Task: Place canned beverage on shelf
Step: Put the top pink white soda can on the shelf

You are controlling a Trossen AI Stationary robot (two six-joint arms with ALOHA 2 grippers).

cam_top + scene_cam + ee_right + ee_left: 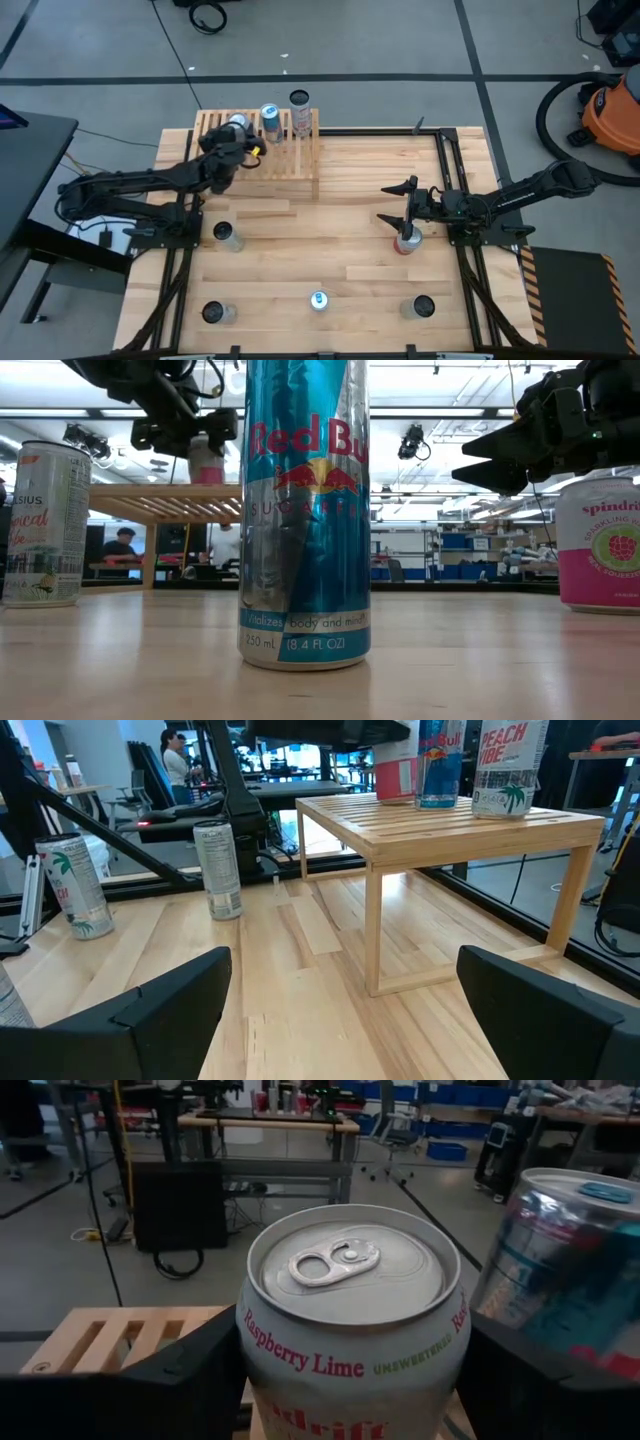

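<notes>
Left claw [233,136] is over the shelf [285,160], gripping a raspberry-lime can [350,1330] approx. at its left end. Next: lower, let go. Right claw [398,203] gapes empty over the worktop [340,240].

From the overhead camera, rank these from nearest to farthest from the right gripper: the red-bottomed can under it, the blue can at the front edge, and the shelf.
Measured from the right gripper:
1. Red-bottomed can, just below it on the right side of the table.
2. Blue can, front centre of the table.
3. Shelf, back left, where the left gripper holds a can.
</notes>
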